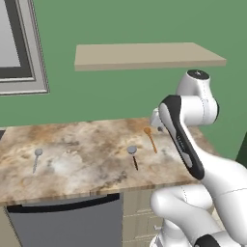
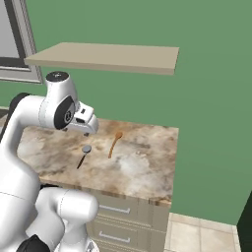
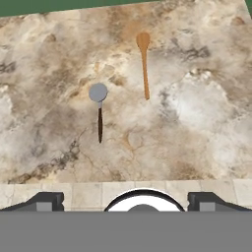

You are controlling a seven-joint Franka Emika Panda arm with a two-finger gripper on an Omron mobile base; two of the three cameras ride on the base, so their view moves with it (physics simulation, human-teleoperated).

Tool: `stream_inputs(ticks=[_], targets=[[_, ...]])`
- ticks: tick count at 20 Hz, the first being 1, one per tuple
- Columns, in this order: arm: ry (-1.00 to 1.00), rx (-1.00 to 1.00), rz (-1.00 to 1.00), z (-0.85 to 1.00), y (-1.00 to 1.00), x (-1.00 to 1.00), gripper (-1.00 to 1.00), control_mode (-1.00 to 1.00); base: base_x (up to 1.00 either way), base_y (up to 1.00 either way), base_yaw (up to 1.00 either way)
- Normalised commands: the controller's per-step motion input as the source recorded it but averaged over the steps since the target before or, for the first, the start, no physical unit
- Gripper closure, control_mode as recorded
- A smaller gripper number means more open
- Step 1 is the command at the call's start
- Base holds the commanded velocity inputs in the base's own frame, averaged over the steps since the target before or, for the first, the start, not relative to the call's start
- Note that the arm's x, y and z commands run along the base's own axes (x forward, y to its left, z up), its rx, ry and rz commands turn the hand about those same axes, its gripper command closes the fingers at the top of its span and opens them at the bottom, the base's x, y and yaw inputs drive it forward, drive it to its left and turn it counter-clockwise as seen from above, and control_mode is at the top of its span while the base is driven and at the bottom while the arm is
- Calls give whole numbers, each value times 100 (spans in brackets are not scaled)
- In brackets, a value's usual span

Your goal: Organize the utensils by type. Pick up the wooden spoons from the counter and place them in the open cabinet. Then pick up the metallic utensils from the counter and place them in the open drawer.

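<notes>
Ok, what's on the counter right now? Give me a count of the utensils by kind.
Wooden spoons: 1, the orange-brown wooden spoon near the back of the counter.
Metal utensils: 2, the black-handled utensil with a round grey head beside it, and the all-grey metal spoon further left.
Total: 3 utensils.

- The gripper (image 2: 87, 129) is mostly hidden behind the arm's own joint in the left base view; its jaws are hard to see there.
- The framed window (image 1: 19, 46) at far left is cut off by the picture's edge.
- The all-grey spoon (image 1: 36, 159) is too small for detail.
</notes>
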Motion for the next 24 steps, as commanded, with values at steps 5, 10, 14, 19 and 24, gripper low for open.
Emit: stream_inputs(ticks=[5,10,14,19,24], targets=[[4,-1,0,-30,-20,45,-100,-100,0,0,0],[10,0,0,-37,-38,59,-100,-100,0,0,0],[13,0,0,-37,-13,71,-100,-100,0,0,0],[21,0,0,-37,-10,69,-100,-100,0,0,0],[1,-4,2,-59,0,37,-100,-100,0,0,0]])
